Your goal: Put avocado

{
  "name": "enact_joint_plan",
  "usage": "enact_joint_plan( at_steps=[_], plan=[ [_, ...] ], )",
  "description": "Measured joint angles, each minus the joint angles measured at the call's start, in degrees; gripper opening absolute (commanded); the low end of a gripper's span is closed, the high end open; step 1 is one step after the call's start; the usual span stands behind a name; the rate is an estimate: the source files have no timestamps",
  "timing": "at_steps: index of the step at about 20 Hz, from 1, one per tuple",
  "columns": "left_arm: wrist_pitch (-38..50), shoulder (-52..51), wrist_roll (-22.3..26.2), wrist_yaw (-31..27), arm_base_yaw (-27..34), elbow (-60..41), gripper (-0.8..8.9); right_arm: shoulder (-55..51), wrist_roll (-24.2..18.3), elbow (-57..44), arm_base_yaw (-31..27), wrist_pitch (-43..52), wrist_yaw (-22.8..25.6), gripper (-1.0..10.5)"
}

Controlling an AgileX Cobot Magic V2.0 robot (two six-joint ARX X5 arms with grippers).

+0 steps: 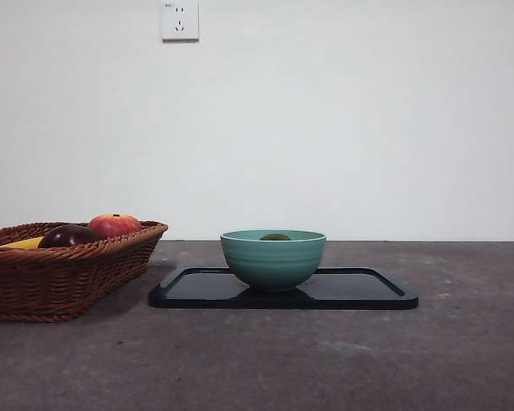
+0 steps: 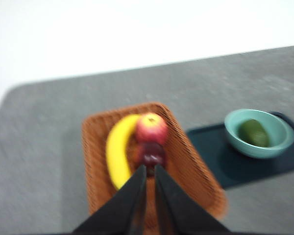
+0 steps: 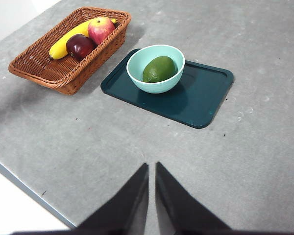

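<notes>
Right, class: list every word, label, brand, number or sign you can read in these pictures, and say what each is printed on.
Wall socket: a tiny dark mark at its upper left corner, too small to read.
Avocado, bowl, tray, basket and its fruit: no text visible.
Nothing else readable in any view.

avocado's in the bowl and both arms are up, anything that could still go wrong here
Little looks risky. The avocado lies loose in the teal bowl, which simply rests on the dark tray, so a bump might tip it. The left gripper, jaws nearly shut, hangs on the near side of the wicker basket and could strike the fruit if it moved forward and down.
</notes>
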Motion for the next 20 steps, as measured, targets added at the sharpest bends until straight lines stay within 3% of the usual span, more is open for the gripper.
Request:
enact_joint_plan(
  at_steps=[3, 7, 11, 20],
  plan=[
    [13.94, -2.36, 1.25, 3.15, 7.61, -12.98, 0.26, 0.00, 0.00, 0.00, 0.00, 0.00, 0.00, 0.2],
    [26.43, -6.43, -0.87, 3.30, 10.84, -27.15, 0.26, 0.00, 0.00, 0.00, 0.00, 0.00, 0.00, 0.2],
    [27.63, -11.89, -3.85, 3.30, 11.87, -34.12, 0.26, 0.00, 0.00, 0.00, 0.00, 0.00, 0.00, 0.2],
    [28.30, -15.89, -7.58, 3.26, 13.84, -39.19, 0.26, 0.00, 0.00, 0.00, 0.00, 0.00, 0.00, 0.2]
  ],
)
